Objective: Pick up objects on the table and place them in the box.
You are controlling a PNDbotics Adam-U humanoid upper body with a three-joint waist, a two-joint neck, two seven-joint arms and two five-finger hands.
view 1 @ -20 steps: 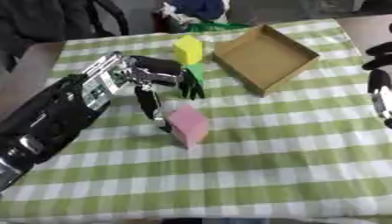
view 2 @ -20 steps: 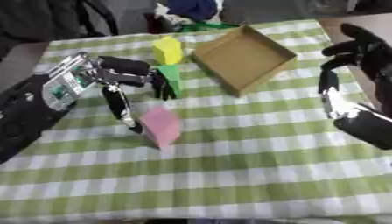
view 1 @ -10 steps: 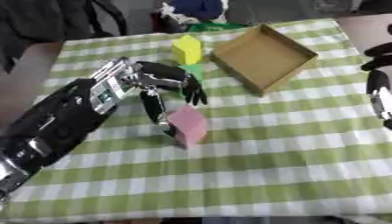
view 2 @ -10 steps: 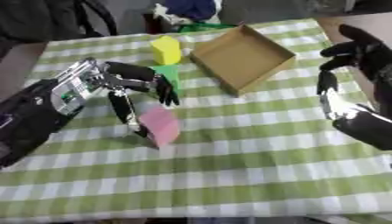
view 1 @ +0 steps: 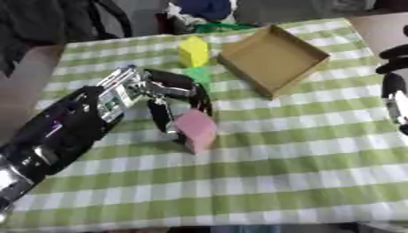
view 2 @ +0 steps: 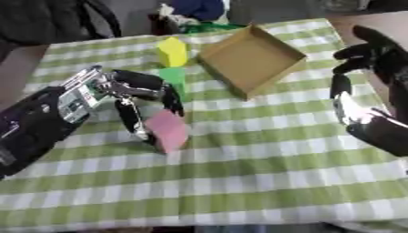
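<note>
Reaching in from the view's left, the left hand [view 1: 163, 98] is bending down over a pink block [view 1: 196, 129], its dark fingers [view 1: 162, 119] and thumb curling to either side of the block's upper end as if pinching it; the block is leaning slightly on the table [view 1: 263, 173], which is wearing a soft green-and-white checked cloth. The block is still resting on the cloth. At the right edge the right hand [view 2: 368, 50] is hanging idle above the table, its black fingers relaxed and spread, grasping nothing.

Just beyond the left hand, a small green block [view 2: 173, 78] is lying on the cloth, partly behind the knuckles. Farther back, a yellow block [view 1: 193, 51] is standing just past the green one. Near the far right, a shallow square cardboard box [view 1: 275, 59] is sitting askew, its brown floor bare and its thin walls standing upright, well apart from the pink block.
</note>
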